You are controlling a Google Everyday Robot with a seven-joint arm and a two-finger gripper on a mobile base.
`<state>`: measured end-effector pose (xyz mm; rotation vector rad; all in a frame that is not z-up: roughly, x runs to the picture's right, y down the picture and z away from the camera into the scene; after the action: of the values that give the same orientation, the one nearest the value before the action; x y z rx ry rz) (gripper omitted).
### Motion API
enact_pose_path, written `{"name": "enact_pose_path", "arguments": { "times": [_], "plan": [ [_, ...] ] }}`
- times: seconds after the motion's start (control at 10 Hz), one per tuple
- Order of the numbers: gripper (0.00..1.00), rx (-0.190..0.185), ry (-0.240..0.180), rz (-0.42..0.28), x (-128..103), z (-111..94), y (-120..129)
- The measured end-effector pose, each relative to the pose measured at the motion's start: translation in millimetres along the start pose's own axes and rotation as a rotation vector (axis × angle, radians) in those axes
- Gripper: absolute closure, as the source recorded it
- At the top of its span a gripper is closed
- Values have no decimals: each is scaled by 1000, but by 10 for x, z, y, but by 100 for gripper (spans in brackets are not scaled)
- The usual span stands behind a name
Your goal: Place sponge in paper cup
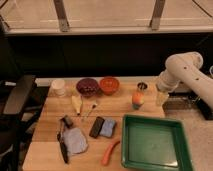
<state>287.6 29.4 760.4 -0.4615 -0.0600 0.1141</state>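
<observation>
Reach is the step in hand: the claw (161,98) hangs spread and empty off the far right corner of the wooden table (50,155), just right of an orange-topped cup (137,99). The sponge (108,127) lies well apart from the claw, down-left of it in the view, touching a black slab (96,127) on its left side and just beside the green tray (152,145) rim on its right side. To do this well, I would bring the claw over the tray corner and come down from above with the fingers across the sponge's free edges, so that neither slab nor rim is caught. The paper cup (59,87) stands far from the claw, beyond the orange bowl (109,85) and purple bowl (87,87), so a high carry over both looks safest.
</observation>
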Motion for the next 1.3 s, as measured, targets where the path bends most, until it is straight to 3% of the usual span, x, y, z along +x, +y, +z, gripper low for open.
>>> {"name": "enact_pose_path", "arguments": {
  "times": [0.3,0.5,0.8,0.9,1.2,1.3],
  "plan": [
    [20,3,7,-10,-1,-9,-7],
    [20,8,33,-77,-135,7,-23],
    [20,-9,36,-205,-674,100,20],
    [20,-22,28,-261,-950,154,53],
    [20,-64,-32,-345,-1467,243,161],
    [20,-102,-86,-365,-1693,294,238]
  ]
}}
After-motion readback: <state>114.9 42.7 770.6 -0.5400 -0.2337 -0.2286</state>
